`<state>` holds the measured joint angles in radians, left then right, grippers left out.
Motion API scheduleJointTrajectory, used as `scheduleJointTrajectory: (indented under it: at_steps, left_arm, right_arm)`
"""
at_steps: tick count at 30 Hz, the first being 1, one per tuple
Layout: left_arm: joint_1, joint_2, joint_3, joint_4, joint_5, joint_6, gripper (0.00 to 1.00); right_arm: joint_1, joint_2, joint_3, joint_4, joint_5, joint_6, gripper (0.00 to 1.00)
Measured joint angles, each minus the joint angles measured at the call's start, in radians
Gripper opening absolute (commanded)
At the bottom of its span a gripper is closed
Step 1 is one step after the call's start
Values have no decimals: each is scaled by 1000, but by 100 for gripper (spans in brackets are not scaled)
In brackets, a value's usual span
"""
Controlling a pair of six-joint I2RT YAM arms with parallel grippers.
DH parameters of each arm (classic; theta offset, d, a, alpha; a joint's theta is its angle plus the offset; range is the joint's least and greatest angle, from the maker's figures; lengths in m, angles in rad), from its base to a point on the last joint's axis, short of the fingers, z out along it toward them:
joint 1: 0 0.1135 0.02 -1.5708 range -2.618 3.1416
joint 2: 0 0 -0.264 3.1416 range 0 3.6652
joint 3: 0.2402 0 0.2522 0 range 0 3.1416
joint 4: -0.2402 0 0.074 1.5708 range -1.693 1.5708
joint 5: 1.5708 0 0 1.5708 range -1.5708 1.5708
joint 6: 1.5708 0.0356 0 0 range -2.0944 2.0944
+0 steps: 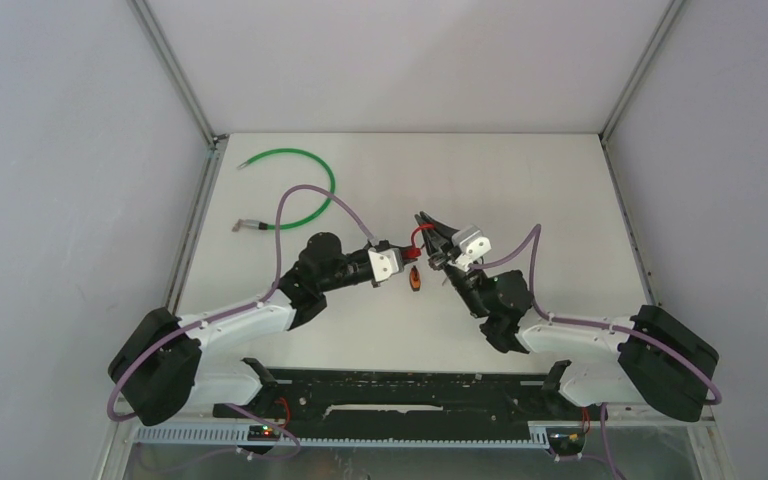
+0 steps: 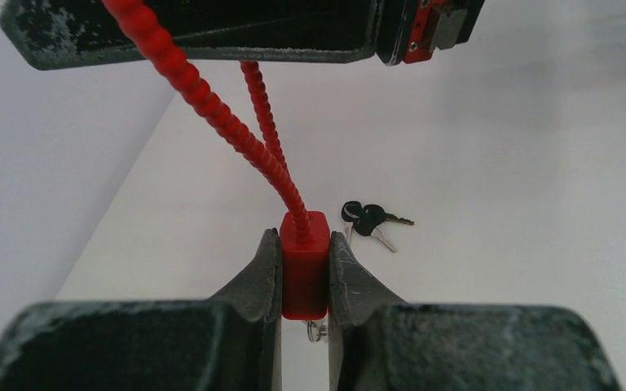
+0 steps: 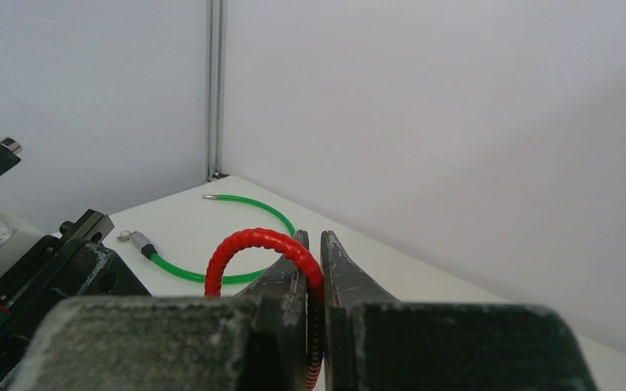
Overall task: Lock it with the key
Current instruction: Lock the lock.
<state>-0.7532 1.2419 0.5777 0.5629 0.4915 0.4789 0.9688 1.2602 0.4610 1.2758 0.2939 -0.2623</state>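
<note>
Left pincer: the left pincer (image 2: 303,241) was clamped narrow around the red block-shaped plastic lock body (image 2: 304,277), low centre of the left wrist frame. It held the body upright, likely to keep it steady for the key.
Right pincer: the right pincer (image 3: 314,239) was almost closed, nipping the red ribbed cable (image 3: 249,240) near the top of its loop, centre frame. That looked like bracing.
Keys: the small bunch of black-headed metal keys (image 2: 368,220) lay flat on the white surface (image 2: 505,204), just right of centre, and neither pincer touched it.
Judgement: both pincers were busy, so one had to let go to fetch a key.
Green cable: the green plastic-coated cable (image 1: 312,185) lay curled at upper left in the top frame, well apart.
</note>
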Motion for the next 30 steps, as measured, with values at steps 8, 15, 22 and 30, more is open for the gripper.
scheduleJointTrajectory:
  at_steps: [8,15,22,30]
  left_arm:
    - [0,1,0,-4,-11,0,0]
    - [0,2,0,-5,-17,0,0]
    - [0,2,0,-4,-17,0,0]
    - [0,2,0,-8,-19,0,0]
  right_arm:
    - [16,-21,10,-55,12,-19,0]
    - [19,-26,10,-68,33,20,0]
    - [6,-24,10,-65,49,93,0]
    - [-16,-14,10,-61,53,172,0]
